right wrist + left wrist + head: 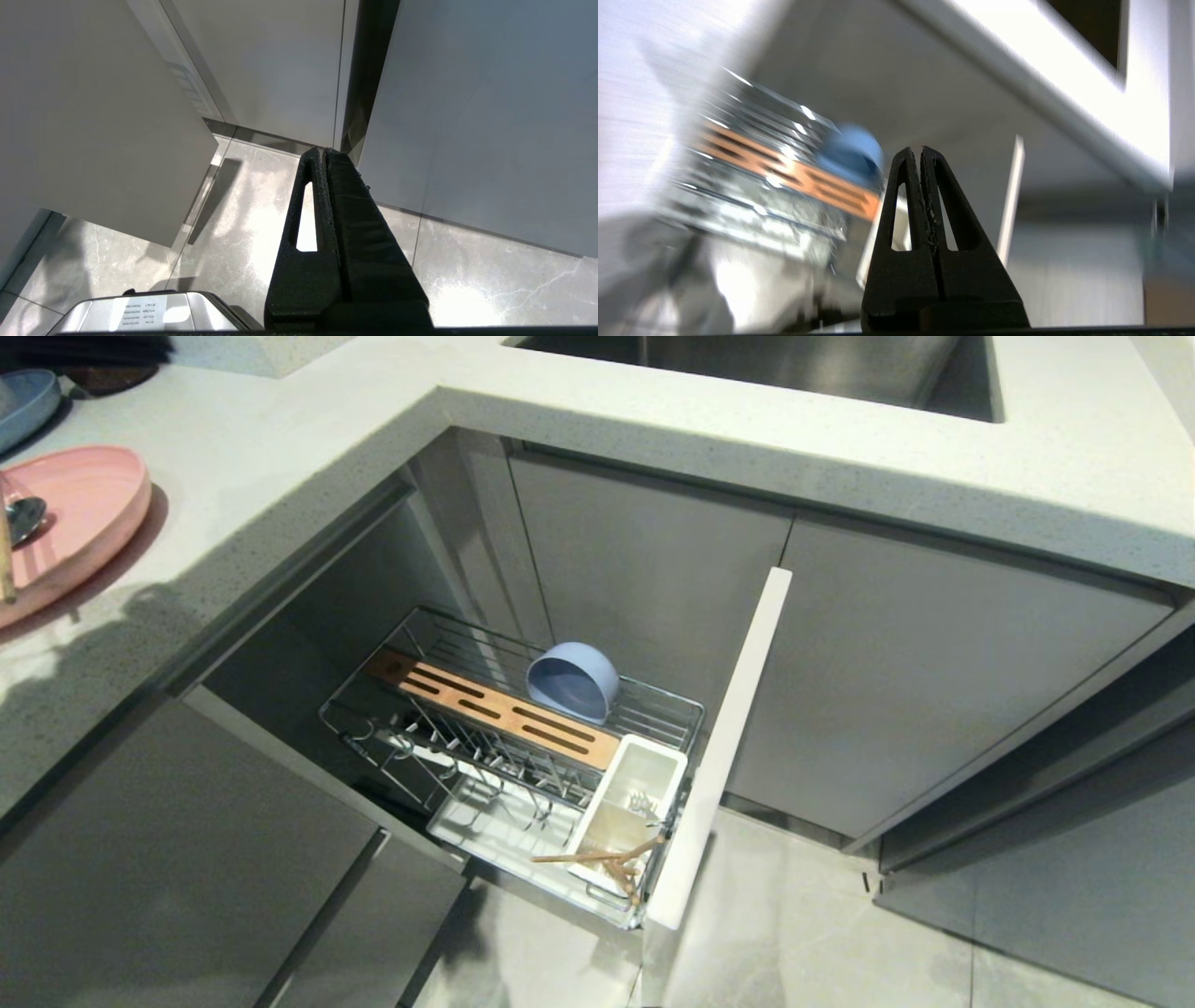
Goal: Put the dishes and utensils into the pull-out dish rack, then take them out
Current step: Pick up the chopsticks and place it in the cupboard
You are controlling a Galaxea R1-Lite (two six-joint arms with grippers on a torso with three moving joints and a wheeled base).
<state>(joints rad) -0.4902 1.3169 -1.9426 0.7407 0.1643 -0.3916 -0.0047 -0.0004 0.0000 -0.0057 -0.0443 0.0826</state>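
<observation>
Pale speckled L-shaped countertop (747, 439) wrapping an open corner cabinet, steel sink (794, 364) at the far edge. Below, pull-out dish rack (509, 747) drawn out over the tiled floor, long axis running from the cabinet's inside toward the flat pale front panel (724, 747), slotted wood strip (490, 707) lying along that same line. Pink plate (70, 527) flat on the counter at far left, spoon (23, 515) resting in it. Blue bowl (572, 681) inside the rack just behind the wood strip, tipped on its side with the mouth facing outward. Chopsticks (602, 859) in the white utensil box (625, 807) by the front panel, leaning and crossed, tips jutting out sideways. Left gripper (921, 151) empty, jaws clenched together, aimed toward the rack. Right gripper (323, 151) likewise pressed closed on nothing, hanging low over the floor beside cabinet doors.
</observation>
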